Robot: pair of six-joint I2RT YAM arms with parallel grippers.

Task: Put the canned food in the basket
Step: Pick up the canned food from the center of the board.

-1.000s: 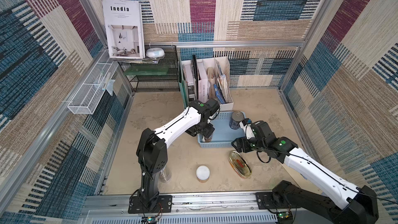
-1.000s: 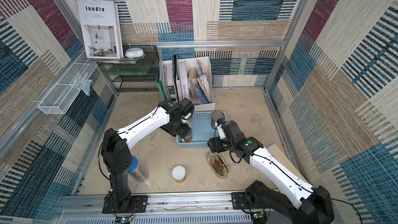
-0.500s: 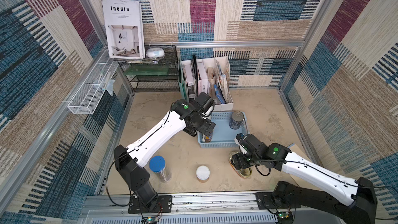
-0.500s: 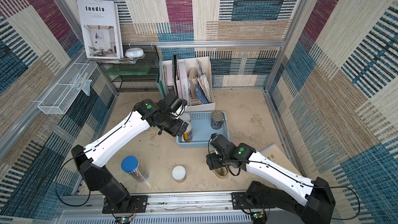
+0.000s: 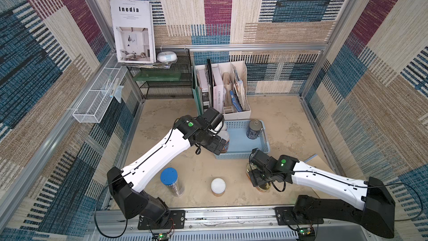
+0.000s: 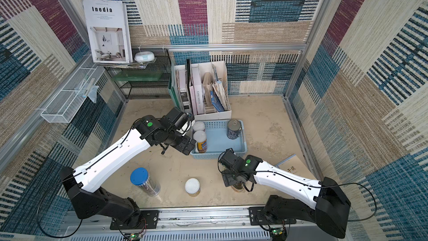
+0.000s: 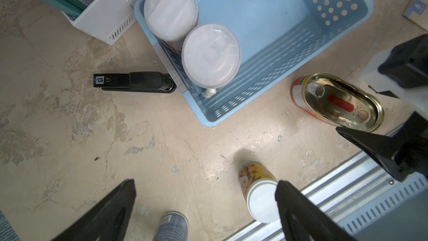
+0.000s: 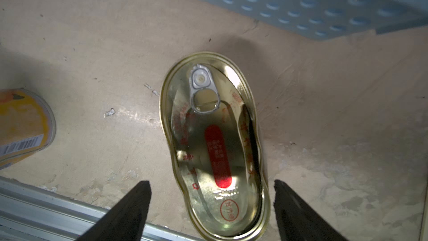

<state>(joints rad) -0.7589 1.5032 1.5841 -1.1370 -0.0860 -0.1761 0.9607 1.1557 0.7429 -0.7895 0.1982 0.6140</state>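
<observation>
Going left to right: left pincer (image 7: 205,186) hangs spread wide and empty over the bench (image 5: 199,175), just beside the basket (image 7: 231,110). The two tall white-lidded cans (image 7: 210,54) stand in the basket's left side, and the dark pull-tab can (image 5: 255,129) is in its far right corner. The short yellow can (image 5: 218,186) sits out on the bench, apart from the basket.

Right pincer (image 8: 212,183) is spread too, flanking one end of the flat oval gold tin (image 8: 215,140), which lies just outside the basket. That tin's stiff, probably light, slick and low, so I'd pinch across the narrow width, low on the walls. The lid looks dented, so keep off the top.
</observation>
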